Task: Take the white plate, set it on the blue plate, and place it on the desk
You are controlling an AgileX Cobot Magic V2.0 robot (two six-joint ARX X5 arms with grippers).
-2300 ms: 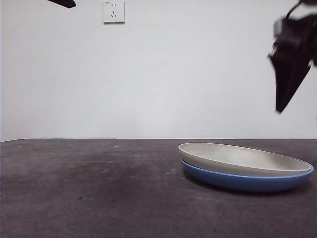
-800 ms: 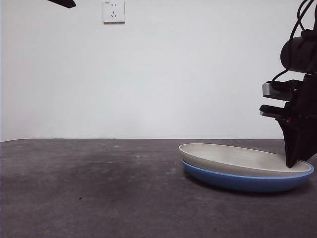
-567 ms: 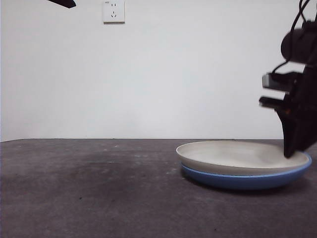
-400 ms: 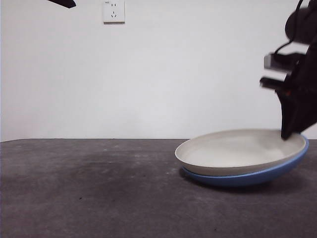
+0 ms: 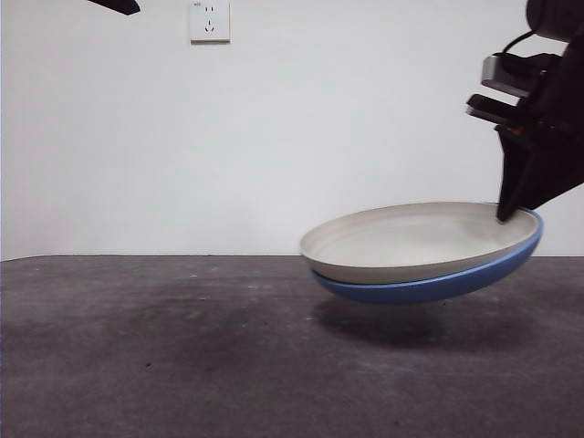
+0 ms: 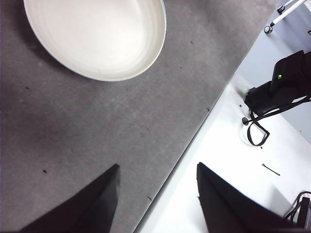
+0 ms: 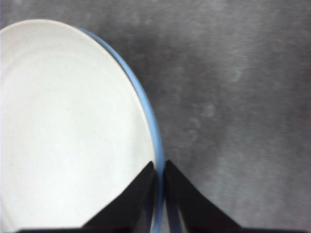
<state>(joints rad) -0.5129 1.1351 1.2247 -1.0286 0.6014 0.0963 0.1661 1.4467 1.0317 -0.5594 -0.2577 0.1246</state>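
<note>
Desk (image 5: 164, 365): dark grey, rough, mottled, small dark specks. A soft shadow (image 5: 411, 324) falls on the right part. Far edge meets a white wall; nothing visibly rests on the surface.

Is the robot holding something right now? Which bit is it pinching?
Yes. The right gripper pinches the rims of the white plate and the blue plate under it, lifting both off the desk. The left gripper holds nothing.
</note>
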